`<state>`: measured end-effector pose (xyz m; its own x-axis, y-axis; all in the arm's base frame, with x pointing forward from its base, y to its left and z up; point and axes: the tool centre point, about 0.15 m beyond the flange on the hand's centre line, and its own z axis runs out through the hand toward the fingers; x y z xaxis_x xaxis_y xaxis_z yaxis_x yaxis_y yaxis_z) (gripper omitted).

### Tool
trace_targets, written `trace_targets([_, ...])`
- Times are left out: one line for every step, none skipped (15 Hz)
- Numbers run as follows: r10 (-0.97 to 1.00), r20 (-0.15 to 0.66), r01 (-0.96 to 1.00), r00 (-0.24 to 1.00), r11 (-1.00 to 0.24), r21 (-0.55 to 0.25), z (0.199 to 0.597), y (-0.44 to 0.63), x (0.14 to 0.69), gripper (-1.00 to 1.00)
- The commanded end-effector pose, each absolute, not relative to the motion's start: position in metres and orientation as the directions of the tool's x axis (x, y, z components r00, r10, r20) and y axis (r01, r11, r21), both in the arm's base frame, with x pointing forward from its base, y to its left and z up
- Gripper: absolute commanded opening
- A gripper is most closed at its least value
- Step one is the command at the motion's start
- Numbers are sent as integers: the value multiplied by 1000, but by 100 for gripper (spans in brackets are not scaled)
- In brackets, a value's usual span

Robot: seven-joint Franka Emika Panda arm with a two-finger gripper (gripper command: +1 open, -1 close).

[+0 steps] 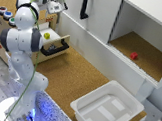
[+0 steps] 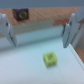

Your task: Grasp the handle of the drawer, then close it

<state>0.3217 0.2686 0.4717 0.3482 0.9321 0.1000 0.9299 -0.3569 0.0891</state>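
The drawer is a small pale wooden box, pulled open from the wooden unit at the exterior view's left. Its black bar handle runs across the front. A yellow block lies inside it. My gripper hangs well above the drawer, apart from the handle. In the wrist view the gripper is open and empty. Its two fingers frame the drawer's pale floor and the yellow block. The handle is not in the wrist view.
A large white cabinet has an upright black handle and a cork-lined interior holding a red block. A white bin stands at the cork table's front right. Coloured round caps sit on the wooden unit.
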Motion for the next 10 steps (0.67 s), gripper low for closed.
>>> trace_targets([802, 203, 799, 562, -589, 118, 457, 137, 282, 100])
trace_targets([766, 191, 763, 614, -638, 107, 452, 114, 277, 100])
trace_targets([723, 177, 718, 668, -688, 101, 446, 89, 270, 100])
trace_targets([691, 162, 685, 705, -722, 97, 438, 73, 267, 100])
trace_targets([691, 162, 685, 705, -722, 97, 438, 73, 267, 100])
trace_targets([691, 162, 685, 705, -722, 97, 438, 73, 267, 100])
trace_targets([691, 162, 685, 705, -722, 97, 438, 73, 267, 100])
trace_targets([691, 162, 685, 705, -722, 97, 438, 73, 267, 100])
trace_targets([691, 162, 685, 705, -722, 97, 438, 73, 267, 100])
trace_targets([691, 162, 685, 705, -722, 97, 438, 73, 267, 100])
